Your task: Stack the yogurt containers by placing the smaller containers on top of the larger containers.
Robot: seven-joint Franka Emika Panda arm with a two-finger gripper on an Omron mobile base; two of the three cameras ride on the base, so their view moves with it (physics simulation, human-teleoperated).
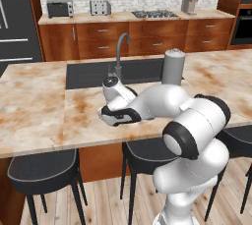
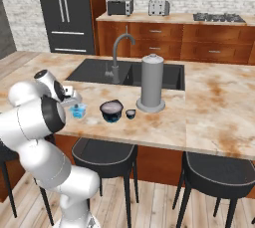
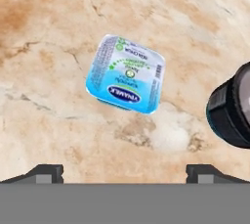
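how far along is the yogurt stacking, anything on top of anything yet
Nothing is stacked yet. In the right base view the light-blue cup, the navy tub and the tiny dark cup stand apart on the counter. In hand: the end effector hangs open above the light-blue cup, holding nothing. Left: grasp that cup, set it on the tub, then deal with the tiny cup.

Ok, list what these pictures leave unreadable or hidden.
- Light-blue yogurt cup: finer lid print too small to read in the hand view.
- Dark navy tub: cut off by the right edge of the hand view.
- Tiny dark cup: too small in the right base view for any label.
- Gripper: just its fingertips show.
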